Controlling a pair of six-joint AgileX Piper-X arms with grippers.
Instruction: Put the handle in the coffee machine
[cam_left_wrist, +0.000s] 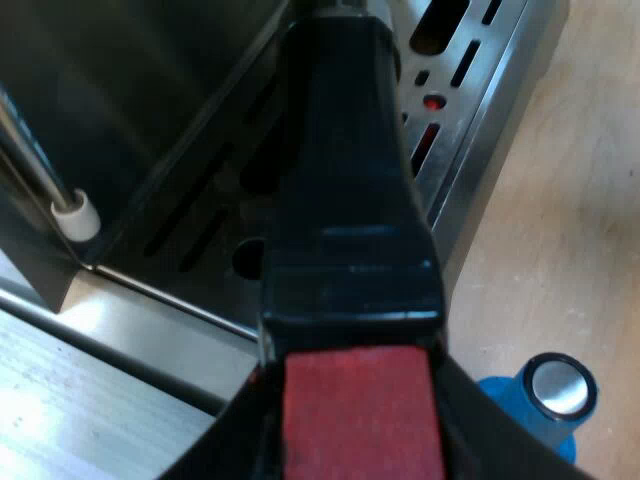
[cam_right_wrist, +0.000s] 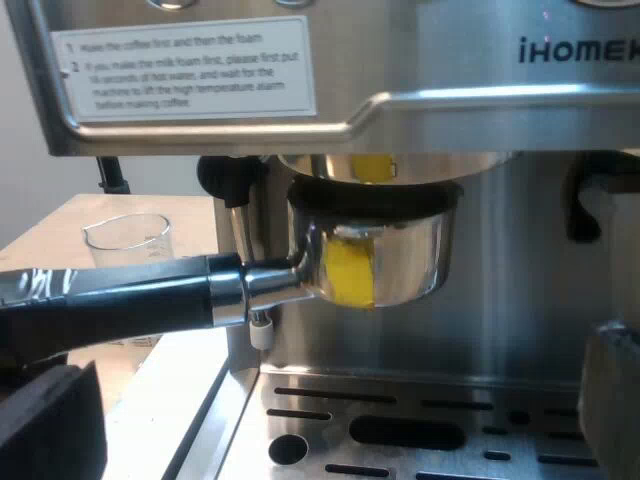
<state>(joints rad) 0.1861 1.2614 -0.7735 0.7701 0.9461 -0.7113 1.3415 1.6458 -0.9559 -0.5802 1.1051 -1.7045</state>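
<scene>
— Wooden worktop (cam_left_wrist: 590, 180), machine (cam_right_wrist: 480, 100) front: where's the holder (cam_right_wrist: 400, 250)?
— Under the brew head (cam_right_wrist: 375, 165). My left claw (cam_left_wrist: 352, 405) grips its handle (cam_left_wrist: 345, 180), seemingly stiff and heavy, by the red end (cam_left_wrist: 360, 440); right claw (cam_right_wrist: 325, 410) wide, empty.

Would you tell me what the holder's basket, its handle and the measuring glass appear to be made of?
The holder's basket looks like polished metal: it shines around the yellow patch stuck on it. Its handle seems glossy black plastic, given the highlights along it. The measuring glass is clear, glass or plastic; the background shows through.
</scene>
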